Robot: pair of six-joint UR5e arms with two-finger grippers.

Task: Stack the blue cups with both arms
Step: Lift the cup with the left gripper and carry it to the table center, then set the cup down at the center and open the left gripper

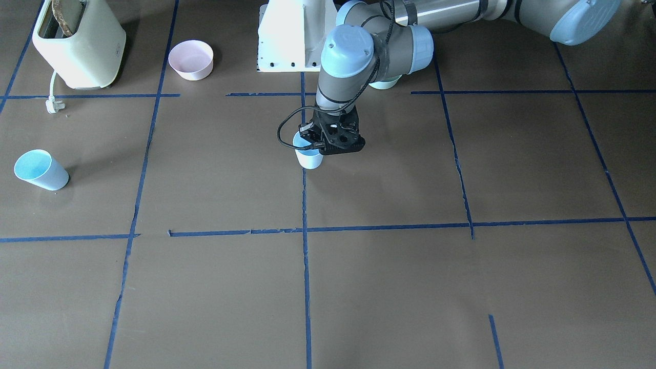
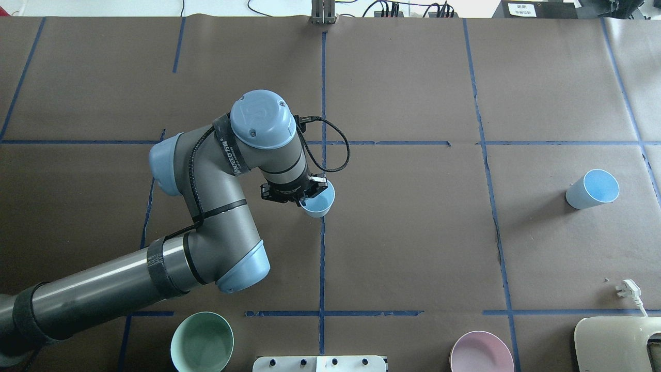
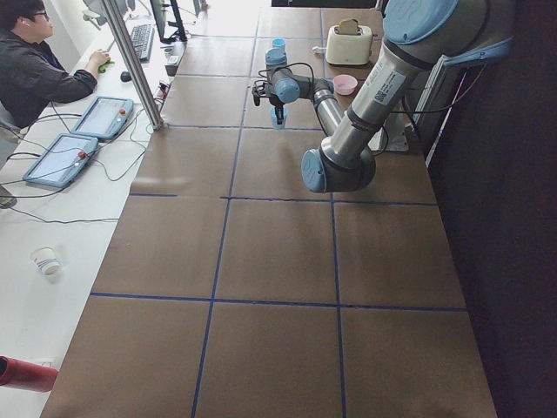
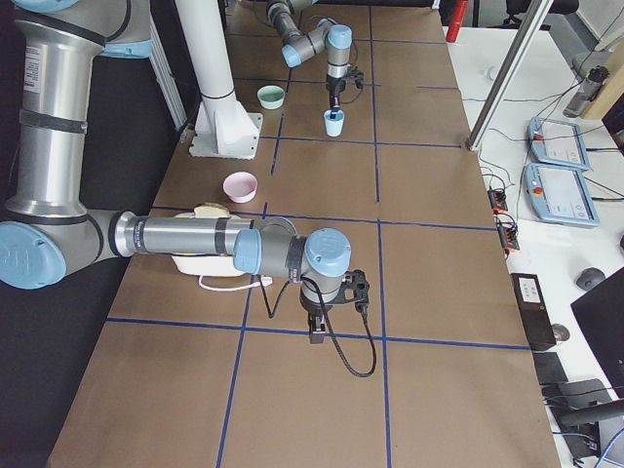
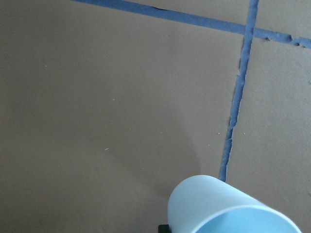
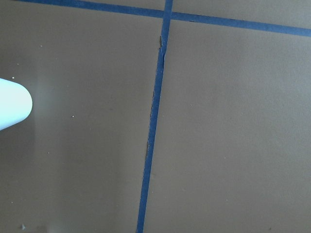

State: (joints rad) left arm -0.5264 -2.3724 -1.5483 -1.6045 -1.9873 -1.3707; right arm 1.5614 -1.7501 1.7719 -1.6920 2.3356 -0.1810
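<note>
On the left, the grey tubular left arm [image 2: 222,170] with light-blue joint caps reached from the robot-side left corner of the brown paper-covered table [image 2: 413,77] to its middle. Its black two-finger left gripper [image 2: 305,197] pointed down and pinched the rim of a small pale-blue tapered plastic cup [image 2: 320,206]. The cup sat mouth-up beside the blue tape line [image 2: 322,258] that runs from the robot-side edge to the far edge. Whether its base touched the paper could not be told.

Well to the right, close to the right edge and about midway between the robot-side and far edges, the second pale-blue plastic cup [image 2: 591,189] stood free, mouth up as it seemed. The grey right arm [image 4: 195,237] showed only in the side view from the table's right end. Its black right gripper [image 4: 319,331] hung over the paper near that edge, and whether its fingers were spread or closed could not be told.

The first cup looked secured and the second not yet picked. The next move probably called for the left gripper to let go of its cup and the right gripper to take the free cup, carry it to the middle and lower it squarely into the first one. The left finger on that rim would likely block the nesting.
</note>
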